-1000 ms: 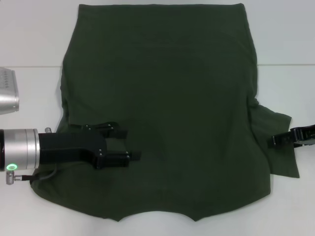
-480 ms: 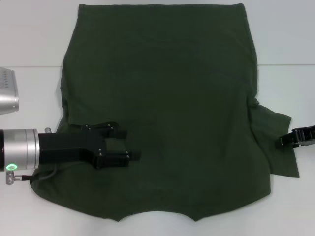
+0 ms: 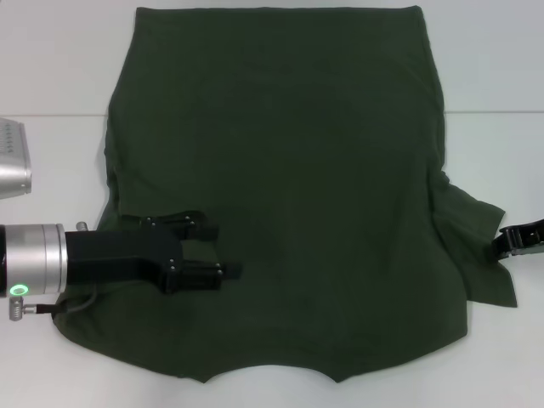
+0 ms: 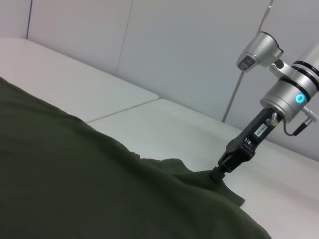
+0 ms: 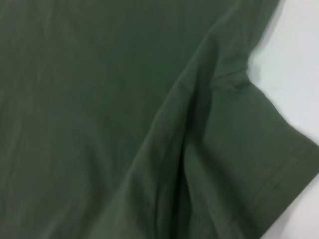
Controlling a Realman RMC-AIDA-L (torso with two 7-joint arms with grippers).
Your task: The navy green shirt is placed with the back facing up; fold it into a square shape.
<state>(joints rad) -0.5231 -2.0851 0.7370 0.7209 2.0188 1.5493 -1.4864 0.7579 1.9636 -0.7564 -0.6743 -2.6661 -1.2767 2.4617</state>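
Right gripper [image 3: 520,239] cut off by our head view's edge, jaws' stance unclear to us, navy green shirt [image 3: 280,170] front hidden underneath

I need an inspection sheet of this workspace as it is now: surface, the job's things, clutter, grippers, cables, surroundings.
Surface: white table, with a seam line across it.
Job's things: navy green shirt lies flat with its plain side up; right sleeve partly tucked under the body, left sleeve not visible.
Clutter: nothing seen.
Grippers: left gripper lies over the shirt's near-left part, fingers apart, holding nothing. Right gripper is at the right sleeve's edge, touching the cloth.
Cables: a thin cable loops from the left wrist; another at the right wrist.
Surroundings: pale wall panels behind the table; a silver arm part at the left edge.
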